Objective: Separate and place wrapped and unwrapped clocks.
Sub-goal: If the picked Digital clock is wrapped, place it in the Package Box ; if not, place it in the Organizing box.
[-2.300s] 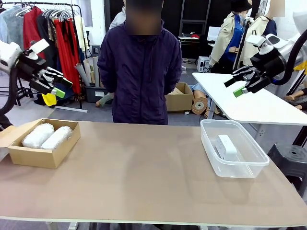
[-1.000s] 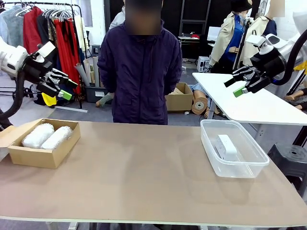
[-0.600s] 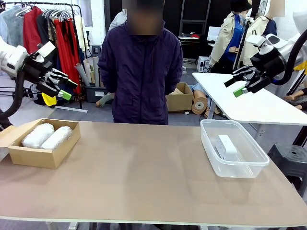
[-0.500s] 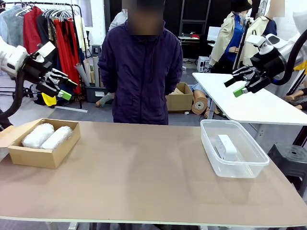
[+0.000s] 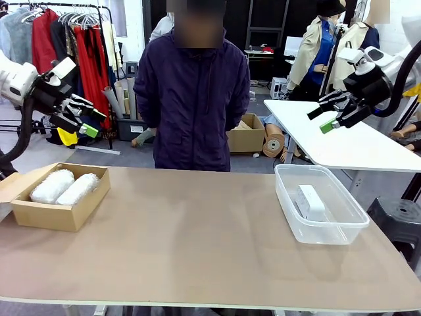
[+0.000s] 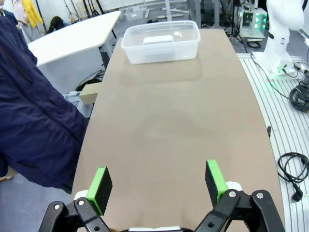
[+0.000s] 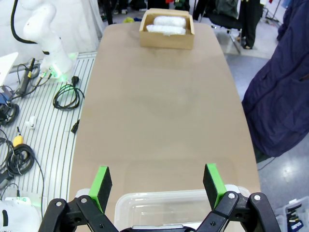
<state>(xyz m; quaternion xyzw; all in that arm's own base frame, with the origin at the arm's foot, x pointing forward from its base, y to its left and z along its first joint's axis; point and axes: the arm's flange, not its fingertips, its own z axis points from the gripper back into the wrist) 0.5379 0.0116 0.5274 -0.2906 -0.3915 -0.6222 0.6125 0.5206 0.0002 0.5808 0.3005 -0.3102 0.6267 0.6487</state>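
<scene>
On the table, hidden: bare clock (image 5: 310, 201) blurred behind tub (image 5: 329, 230) wall.
Bundles: two wrapped clocks (image 5: 64, 186) lie in box (image 5: 49, 216).
Left gripper (image 5: 84, 120): spread, empty, above box.
Right gripper (image 5: 321, 118): spread, empty, above tub.

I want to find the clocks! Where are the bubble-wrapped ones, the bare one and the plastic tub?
wrapped clocks (image 5: 64, 187), front view, between the two bundles
bare clock (image 5: 310, 201), front view, top face
plastic tub (image 5: 327, 235), front view, near wall

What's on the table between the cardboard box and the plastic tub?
Nothing: bare tabletop runs from the cardboard box to the plastic tub, seen in the front view.
</scene>
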